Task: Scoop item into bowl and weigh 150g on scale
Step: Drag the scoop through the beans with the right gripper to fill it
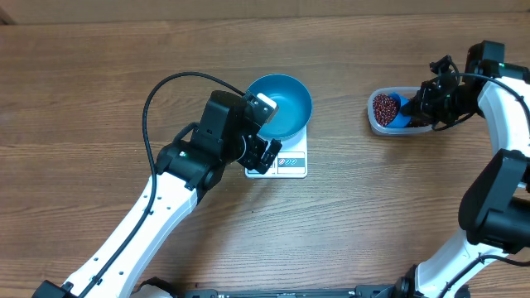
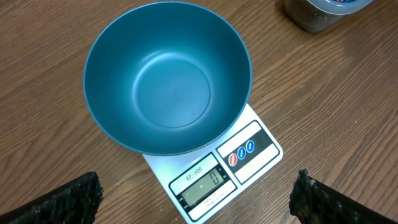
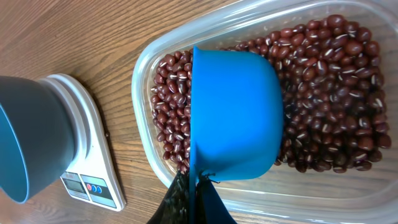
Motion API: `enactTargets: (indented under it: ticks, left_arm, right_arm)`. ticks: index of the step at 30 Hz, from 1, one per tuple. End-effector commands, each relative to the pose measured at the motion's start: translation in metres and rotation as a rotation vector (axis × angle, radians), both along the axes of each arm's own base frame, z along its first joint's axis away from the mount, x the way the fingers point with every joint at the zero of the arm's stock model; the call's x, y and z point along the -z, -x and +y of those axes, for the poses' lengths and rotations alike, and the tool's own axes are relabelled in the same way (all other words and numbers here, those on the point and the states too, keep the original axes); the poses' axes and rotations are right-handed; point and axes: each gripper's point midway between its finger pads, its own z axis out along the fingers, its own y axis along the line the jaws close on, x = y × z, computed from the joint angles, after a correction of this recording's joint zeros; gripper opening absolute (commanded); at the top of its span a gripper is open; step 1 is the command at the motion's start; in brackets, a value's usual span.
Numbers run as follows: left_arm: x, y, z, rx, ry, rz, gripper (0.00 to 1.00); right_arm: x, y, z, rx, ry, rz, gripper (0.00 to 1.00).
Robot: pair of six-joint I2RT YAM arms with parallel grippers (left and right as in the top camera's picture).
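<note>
Evidently, the beans [image 3: 329,93] were heaped inside the clear tub [image 3: 142,74], and the blue scoop [image 3: 236,112] was lowered among them. The scoop's handle was clenched between the fingers of the right gripper [image 3: 198,185]. The tub was set on the wooden table [image 1: 99,66], well apart from the scale [image 2: 249,146]. The bowl [image 2: 168,81], bare inside, was seated on the scale, whose display was seen at zero. The left gripper [image 1: 265,131] was held near the scale's front edge, jaws released wide, grasping nothing.
</note>
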Motion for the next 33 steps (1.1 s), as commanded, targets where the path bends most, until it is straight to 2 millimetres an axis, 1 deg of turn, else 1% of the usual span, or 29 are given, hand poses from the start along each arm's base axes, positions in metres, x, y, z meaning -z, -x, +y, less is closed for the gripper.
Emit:
enactTargets:
  ticks: [1,8,13,24,31,33]
  left_arm:
    - [0.0,0.0,0.0,-0.01,0.014,0.006,1.0]
    - [0.0,0.0,0.0,-0.01,0.013,0.006,0.99]
    - [0.0,0.0,0.0,-0.01,0.013,0.006,1.0]
    - [0.0,0.0,0.0,-0.01,0.013,0.006,1.0]
    - [0.0,0.0,0.0,-0.01,0.013,0.006,1.0]
    - [0.0,0.0,0.0,-0.01,0.013,0.006,1.0]
  right_arm:
    - [0.002,0.001,-0.005,0.017,-0.025,0.001,0.04]
    - [0.002,0.001,-0.015,0.042,-0.028,-0.004,0.04]
    - [-0.005,-0.002,-0.012,0.04,-0.09,-0.04,0.04]
    - [-0.014,-0.002,-0.015,0.045,-0.162,-0.073,0.04]
    - [-0.017,0.004,-0.029,0.085,-0.197,-0.07,0.04]
    - [-0.021,0.008,-0.031,0.071,-0.228,-0.089,0.04]
